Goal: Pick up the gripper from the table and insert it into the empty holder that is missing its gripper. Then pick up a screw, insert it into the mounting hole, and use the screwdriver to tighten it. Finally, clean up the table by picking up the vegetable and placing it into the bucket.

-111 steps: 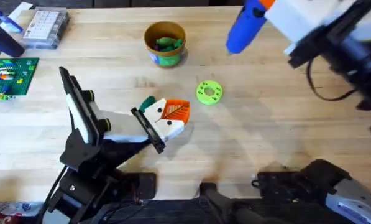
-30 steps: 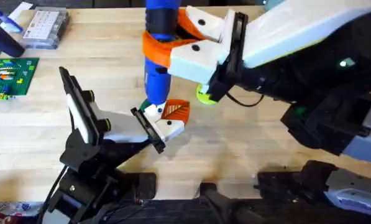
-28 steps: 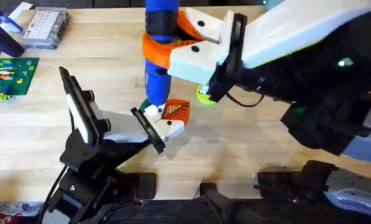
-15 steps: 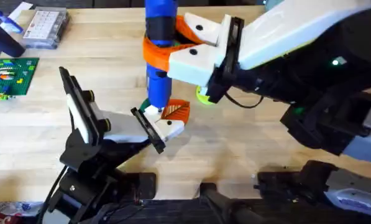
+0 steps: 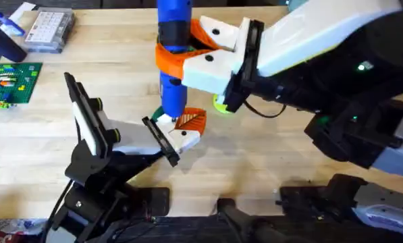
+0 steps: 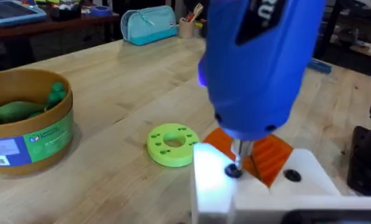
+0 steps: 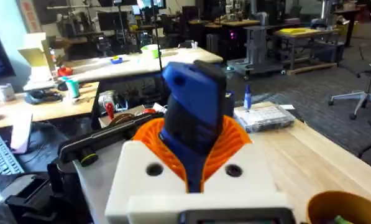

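At the far left of the counter (image 5: 269,152) lay a green toy brick plate (image 5: 11,84) and a clear box (image 5: 50,30). The left gripper (image 5: 177,131) had white fingers with orange ribbed pads; I could not tell how its fingers stood. Just above it the blue screwdriver (image 5: 172,57) stood upright, its metal bit (image 6: 237,151) touching a screw (image 6: 233,171) in the white fingers. The right gripper (image 5: 187,50) had its orange fingers closed around the screwdriver. To the right lay a lime-green disc with holes (image 6: 171,144). The tan bucket (image 6: 25,127) sat on the counter with green vegetables (image 6: 23,108) inside.
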Controlling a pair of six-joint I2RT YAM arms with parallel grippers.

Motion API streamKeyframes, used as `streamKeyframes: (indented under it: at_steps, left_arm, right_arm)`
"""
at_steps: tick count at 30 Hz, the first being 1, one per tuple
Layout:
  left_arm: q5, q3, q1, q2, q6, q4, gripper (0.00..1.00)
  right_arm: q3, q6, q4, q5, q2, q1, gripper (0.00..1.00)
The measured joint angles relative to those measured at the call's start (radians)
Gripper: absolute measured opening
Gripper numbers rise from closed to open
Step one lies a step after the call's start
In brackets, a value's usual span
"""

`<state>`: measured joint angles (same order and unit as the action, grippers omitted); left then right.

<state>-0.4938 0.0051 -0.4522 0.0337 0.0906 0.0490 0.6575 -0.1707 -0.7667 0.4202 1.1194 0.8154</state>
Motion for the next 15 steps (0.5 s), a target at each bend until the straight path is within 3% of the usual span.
streamKeyframes:
  at_steps: [15]
  left_arm:
    - [0.000, 0.000, 0.000, 0.000, 0.000, 0.000, 0.010]
  right_arm:
    - [0.003, 0.000, -0.001, -0.001, 0.017, 0.000, 0.072]
